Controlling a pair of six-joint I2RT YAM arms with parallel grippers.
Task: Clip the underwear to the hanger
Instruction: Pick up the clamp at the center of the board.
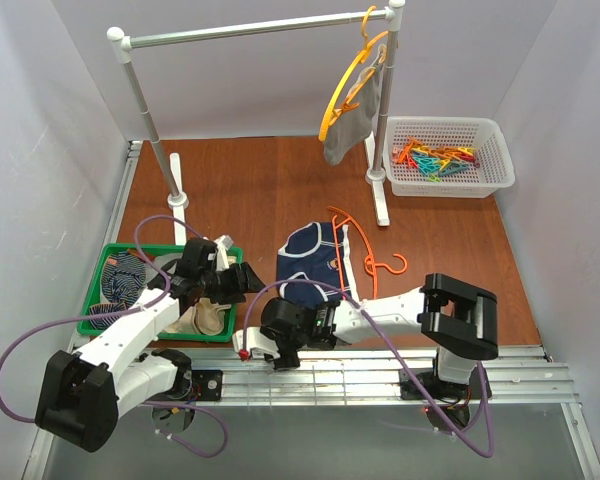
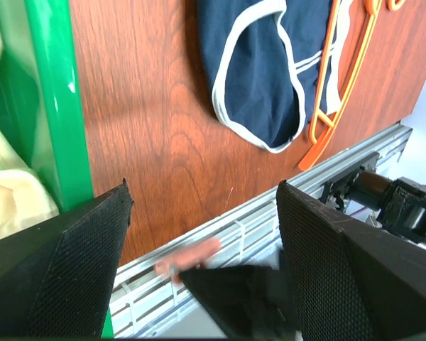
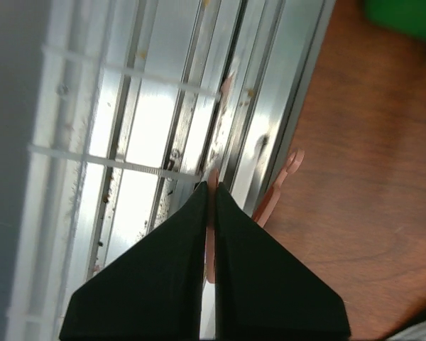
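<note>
The navy underwear lies flat on the brown table, with the red-orange hanger lying along its right edge. Both show in the left wrist view, the underwear and the hanger. My right gripper is shut on a salmon-pink clip over the aluminium rail at the table's near edge, in front of the underwear. My left gripper is open and empty, hovering beside the green tray and left of the underwear; its jaws frame the blurred clip.
A clothes rack stands at the back and carries a yellow-orange hanger with grey underwear. A white basket of coloured clips is at the back right. The green tray holds beige and patterned garments. An aluminium rail runs along the near edge.
</note>
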